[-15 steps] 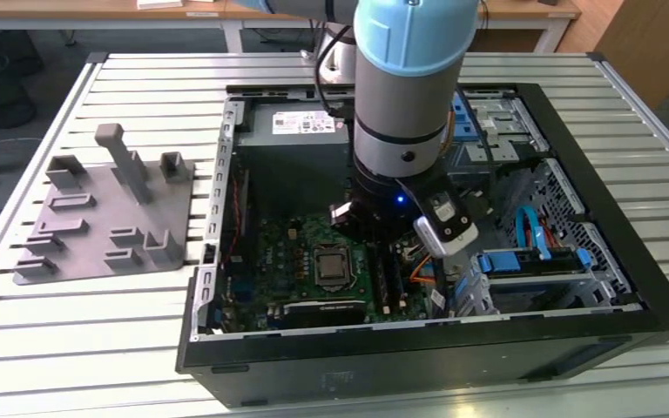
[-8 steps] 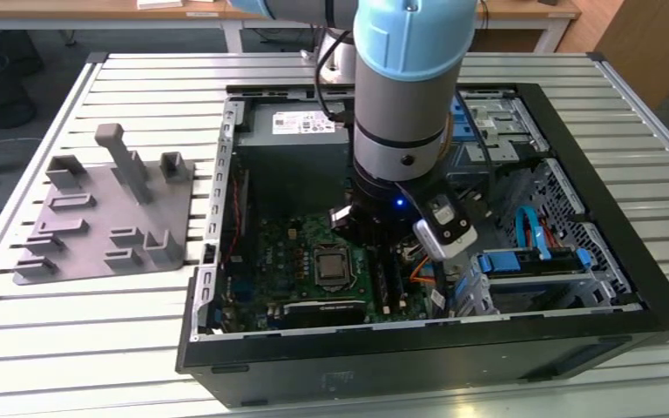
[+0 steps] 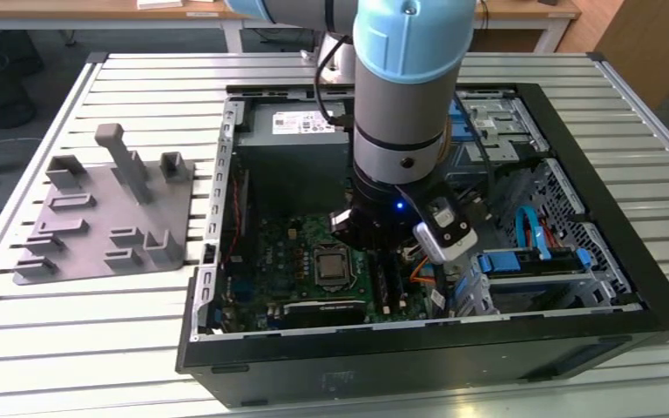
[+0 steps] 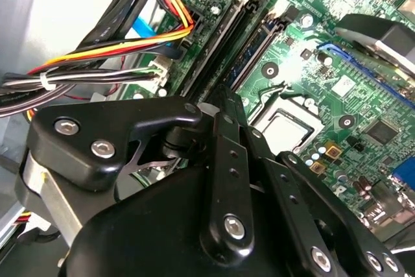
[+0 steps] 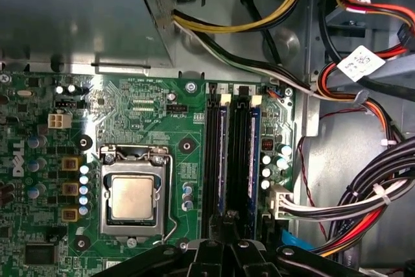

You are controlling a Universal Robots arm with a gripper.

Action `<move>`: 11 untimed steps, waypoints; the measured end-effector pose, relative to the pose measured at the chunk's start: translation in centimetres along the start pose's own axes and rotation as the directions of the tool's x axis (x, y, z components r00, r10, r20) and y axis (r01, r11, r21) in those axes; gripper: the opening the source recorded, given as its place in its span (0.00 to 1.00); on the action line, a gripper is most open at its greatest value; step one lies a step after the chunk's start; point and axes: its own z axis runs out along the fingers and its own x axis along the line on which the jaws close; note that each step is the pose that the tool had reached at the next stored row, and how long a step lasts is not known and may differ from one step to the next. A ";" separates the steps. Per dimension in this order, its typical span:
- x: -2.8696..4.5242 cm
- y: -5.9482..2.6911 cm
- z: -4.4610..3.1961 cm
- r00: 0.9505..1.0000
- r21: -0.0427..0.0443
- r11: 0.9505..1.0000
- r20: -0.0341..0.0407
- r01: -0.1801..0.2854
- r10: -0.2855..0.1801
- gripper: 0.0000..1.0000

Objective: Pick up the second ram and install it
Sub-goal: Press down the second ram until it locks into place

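Observation:
The second ram [image 5: 222,154] is a dark-blue strip standing on edge in the motherboard's socket row; it also shows in the second wrist view [image 4: 258,42]. Its near end runs under my gripper [image 5: 230,220], whose dark fingers [image 4: 224,105] are drawn together with no gap; I cannot tell whether they touch the strip. Another blue strip [image 5: 254,147] stands in a socket further from the processor. In the exterior view my gripper [image 3: 372,237] hangs low inside the open computer case, over the green motherboard [image 3: 300,248].
The processor socket [image 5: 133,198] lies beside the memory sockets. Bundles of coloured and black cables [image 5: 363,192] crowd the other side. A grey moulded tray [image 3: 102,218] sits on the slatted table at the exterior view's left. Case walls [image 3: 212,261] and a drive cage [image 3: 543,261] hem in the arm.

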 end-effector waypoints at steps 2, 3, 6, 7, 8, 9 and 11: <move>0.01 -0.05 0.12 1.000 0.001 1.000 0.000 0.000 0.000 0.10; 0.01 -0.09 0.18 1.000 0.002 1.000 0.000 0.001 -0.001 0.10; 0.02 -0.18 0.37 1.000 0.003 1.000 0.000 0.001 -0.001 0.10; 0.02 -0.21 0.40 1.000 0.004 1.000 0.000 0.002 -0.002 0.10; 0.03 -0.24 0.42 1.000 0.004 1.000 0.000 0.002 -0.002 0.10; 0.03 -0.25 0.42 1.000 0.004 1.000 0.000 0.002 -0.002 0.10; 0.02 -0.28 0.37 1.000 0.004 1.000 0.000 0.002 -0.002 0.10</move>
